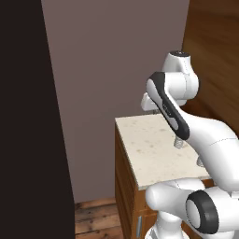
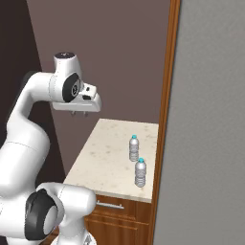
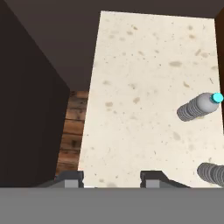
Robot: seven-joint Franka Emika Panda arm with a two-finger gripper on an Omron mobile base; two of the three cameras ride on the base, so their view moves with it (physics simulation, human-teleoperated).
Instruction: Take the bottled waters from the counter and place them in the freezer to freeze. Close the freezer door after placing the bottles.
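Beige speckled stone makes up the table (image 2: 103,158) below me, set over brown wooden cabinets (image 2: 119,220) with a metal handle (image 2: 109,206). My fingers (image 2: 79,113) hang in the air above the table's back left part, pointing down, spread well apart, and nothing is between them. In the hand view their two dark tips (image 3: 153,178) show a gap with only bare stone behind it. Two bottled waters stand upright near the table's right edge, beside a tall grey panel (image 2: 206,124) with a wooden strip (image 2: 165,110) along it. The farther bottle (image 2: 134,148) has its teal cap in plain sight, and the nearer bottle (image 2: 140,173) stands just in front of it, slightly apart. Both are well to the right of my fingers and untouched. A dark wall (image 1: 32,116) rises at the left, with wooden floor (image 1: 95,217) below it.
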